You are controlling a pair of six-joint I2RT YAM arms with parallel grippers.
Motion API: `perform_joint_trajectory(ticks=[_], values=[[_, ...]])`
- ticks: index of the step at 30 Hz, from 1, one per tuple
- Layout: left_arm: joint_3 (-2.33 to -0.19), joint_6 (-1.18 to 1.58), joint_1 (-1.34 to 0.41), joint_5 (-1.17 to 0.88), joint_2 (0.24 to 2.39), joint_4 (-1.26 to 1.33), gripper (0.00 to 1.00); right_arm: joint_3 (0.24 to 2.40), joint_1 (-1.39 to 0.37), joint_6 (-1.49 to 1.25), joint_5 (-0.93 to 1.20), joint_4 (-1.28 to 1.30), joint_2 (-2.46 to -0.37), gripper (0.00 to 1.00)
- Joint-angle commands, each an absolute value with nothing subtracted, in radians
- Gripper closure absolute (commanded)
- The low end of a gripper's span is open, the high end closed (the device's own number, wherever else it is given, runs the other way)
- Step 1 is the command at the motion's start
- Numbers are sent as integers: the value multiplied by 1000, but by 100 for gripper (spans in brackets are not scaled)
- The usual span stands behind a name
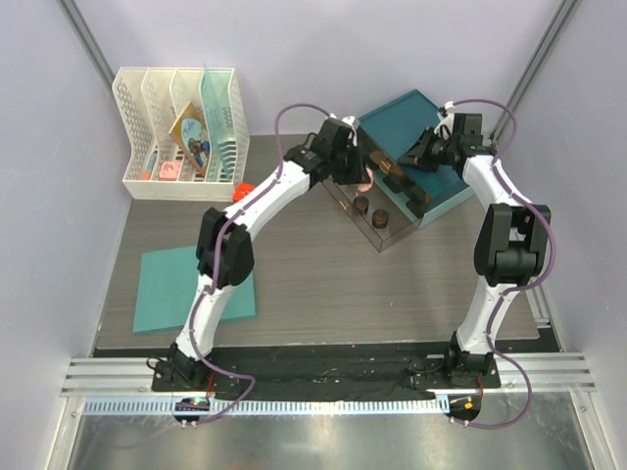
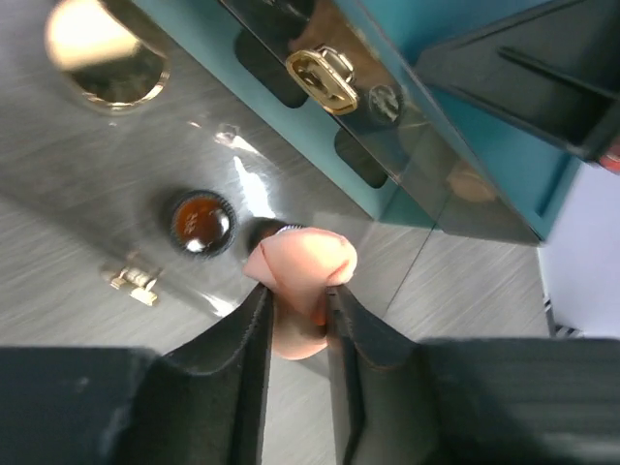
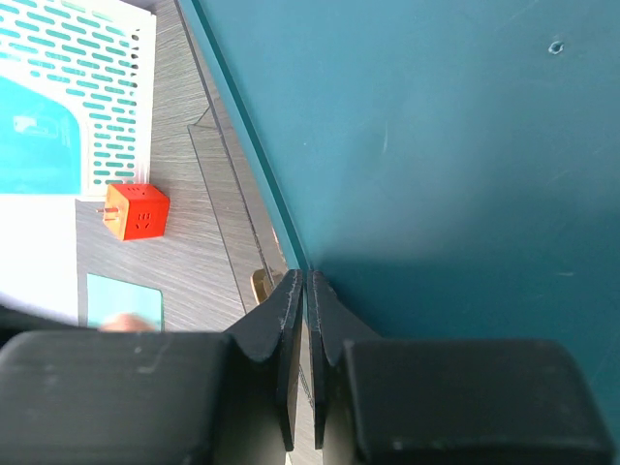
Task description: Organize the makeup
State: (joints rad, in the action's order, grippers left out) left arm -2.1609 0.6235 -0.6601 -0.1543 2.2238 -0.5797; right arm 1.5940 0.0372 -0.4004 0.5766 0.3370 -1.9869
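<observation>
My left gripper is shut on a peach makeup puff and holds it above the floor of the open clear case; in the top view it hangs over the case. A dark brown jar stands in the case, a second one partly hidden behind the puff; both show in the top view. A gold-lidded jar is at the upper left. My right gripper is shut on nothing, its tips at the edge of the case's teal top, also seen from above.
A gold latch sits on the case front and a small gold handle is on the open clear drawer's front wall. A white rack stands at the back left with an orange cube beside it. A flat teal mat lies at the front left.
</observation>
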Motion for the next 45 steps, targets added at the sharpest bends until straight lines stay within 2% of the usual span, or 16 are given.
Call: perform_joint_trajectory(ticks=[1, 3, 7, 11, 14, 17, 20, 21, 24, 33, 45], values=[[-2253, 672, -680, -254, 2358, -565, 42, 1439, 28, -319, 377, 767, -2152, 86], [-2266, 673, -689, -268, 2382, -537, 2, 1439, 28, -319, 376, 765, -2149, 86], [-2201, 680, -690, -267, 2338, -489, 0, 1439, 28, -319, 376, 767, -2151, 86], [-2015, 684, -675, -252, 2221, -393, 0, 1439, 28, -318, 377, 765, -2154, 86], [-1883, 689, -658, -255, 2126, -324, 4, 1440, 28, -318, 379, 765, -2157, 86], [-1770, 702, -640, -267, 2051, -265, 12, 1439, 28, -319, 379, 765, -2158, 86], [-1686, 732, -614, -307, 2014, -227, 43, 1439, 28, -318, 380, 765, -2161, 86], [-1668, 754, -608, -319, 2013, -222, 64, 1439, 28, -318, 380, 764, -2158, 86], [-1617, 790, -589, -360, 2026, -204, 100, 1442, 28, -319, 382, 765, -2161, 86], [-1585, 1058, -561, -492, 2197, -11, 100, 1440, 28, -319, 382, 765, -2158, 86], [-1802, 1157, -594, -476, 2336, -5, 100, 1445, 28, -319, 388, 765, -2167, 86]])
